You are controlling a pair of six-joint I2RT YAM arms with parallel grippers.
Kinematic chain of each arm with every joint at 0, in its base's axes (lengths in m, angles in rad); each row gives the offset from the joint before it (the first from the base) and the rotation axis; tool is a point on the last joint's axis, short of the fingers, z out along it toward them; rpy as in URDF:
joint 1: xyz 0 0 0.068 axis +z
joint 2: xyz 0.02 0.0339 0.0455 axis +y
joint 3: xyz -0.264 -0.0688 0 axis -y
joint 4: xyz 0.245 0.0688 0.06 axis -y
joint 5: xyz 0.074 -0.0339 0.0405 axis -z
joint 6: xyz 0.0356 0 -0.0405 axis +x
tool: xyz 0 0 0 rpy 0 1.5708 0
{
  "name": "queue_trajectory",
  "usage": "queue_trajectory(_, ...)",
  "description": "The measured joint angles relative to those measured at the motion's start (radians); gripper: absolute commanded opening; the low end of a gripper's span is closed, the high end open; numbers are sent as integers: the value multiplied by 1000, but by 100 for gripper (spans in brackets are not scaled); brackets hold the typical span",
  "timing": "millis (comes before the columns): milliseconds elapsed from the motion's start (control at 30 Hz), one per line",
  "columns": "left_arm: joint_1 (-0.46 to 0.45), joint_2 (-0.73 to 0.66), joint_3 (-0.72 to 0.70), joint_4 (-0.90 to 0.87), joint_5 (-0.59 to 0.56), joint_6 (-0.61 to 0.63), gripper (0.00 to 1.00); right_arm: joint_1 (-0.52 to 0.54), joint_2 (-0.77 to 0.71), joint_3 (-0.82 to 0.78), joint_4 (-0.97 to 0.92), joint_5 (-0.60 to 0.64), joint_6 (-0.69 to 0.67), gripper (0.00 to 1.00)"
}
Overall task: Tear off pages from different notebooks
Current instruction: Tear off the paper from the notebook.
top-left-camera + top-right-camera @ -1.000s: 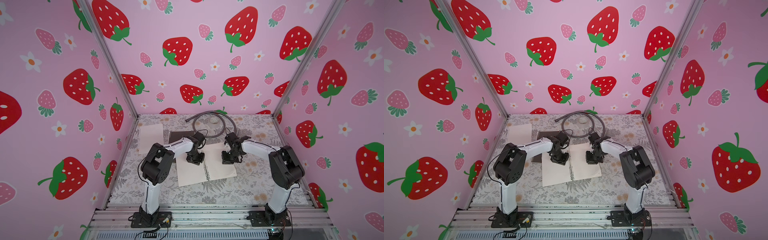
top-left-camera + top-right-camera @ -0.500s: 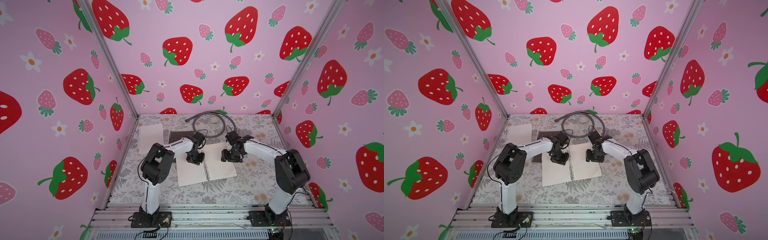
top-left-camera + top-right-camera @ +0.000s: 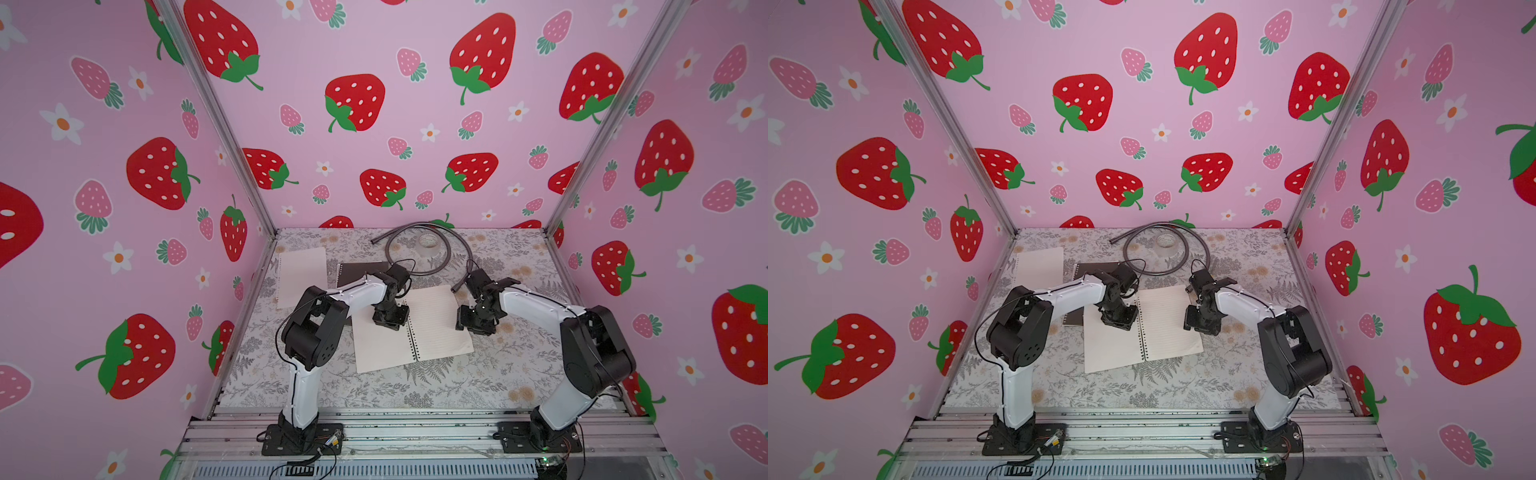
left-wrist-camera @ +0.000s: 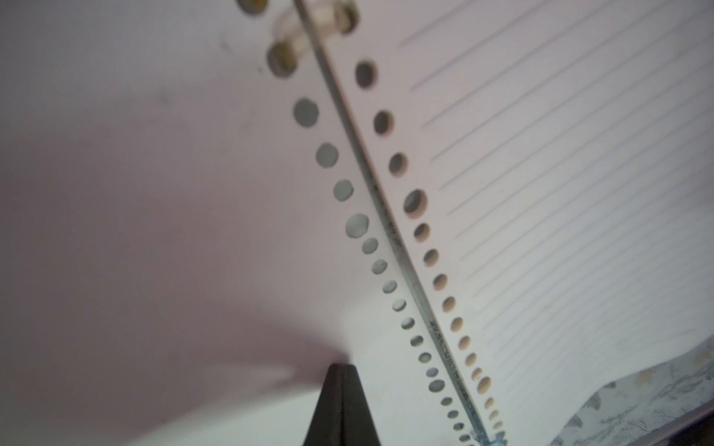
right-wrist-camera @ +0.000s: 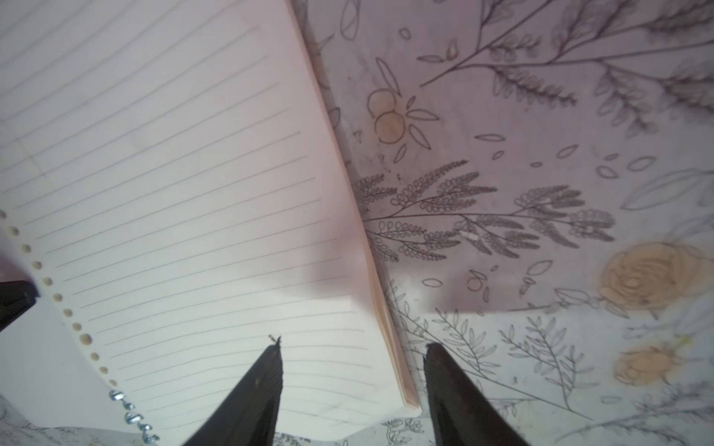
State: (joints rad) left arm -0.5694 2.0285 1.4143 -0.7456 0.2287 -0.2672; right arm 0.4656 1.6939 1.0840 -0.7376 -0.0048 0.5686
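Cream loose page (image 3: 301, 274) lies far left on my desk (image 3: 519, 374), dark notebook (image 3: 359, 270) beside it. Left end effector (image 3: 388, 323) — closed — sits on the open notebook (image 3: 436, 332) by its spiral; I see the right end effector (image 5: 351, 347) gaping, straddling that notebook's outer edge.

left arm (image 3: 353, 291): centre-left in both top views, elbow raised, wrist bent down | left gripper (image 4: 342, 368): tips pressed together | right arm (image 3: 536, 303): centre-right, mirrored | right gripper (image 5: 353, 345): jaws apart, pointing down
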Motion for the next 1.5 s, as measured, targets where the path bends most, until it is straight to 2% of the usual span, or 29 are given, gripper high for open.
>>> queue_trajectory(233,0,0,0,0,0,-2,0,0,27,0,23,-58,11,60)
queue_trajectory(900,2,0,0,0,0,-3,0,-1,30,26,17,-85,6,58)
queue_trajectory(1100,2,0,0,0,0,-2,0,-1,31,26,18,-111,3,53)
queue_trajectory(1167,2,0,0,0,0,-2,0,-1,33,26,21,-127,3,47)
queue_trajectory(1500,2,0,0,0,0,-2,0,-1,40,21,38,-181,4,39)
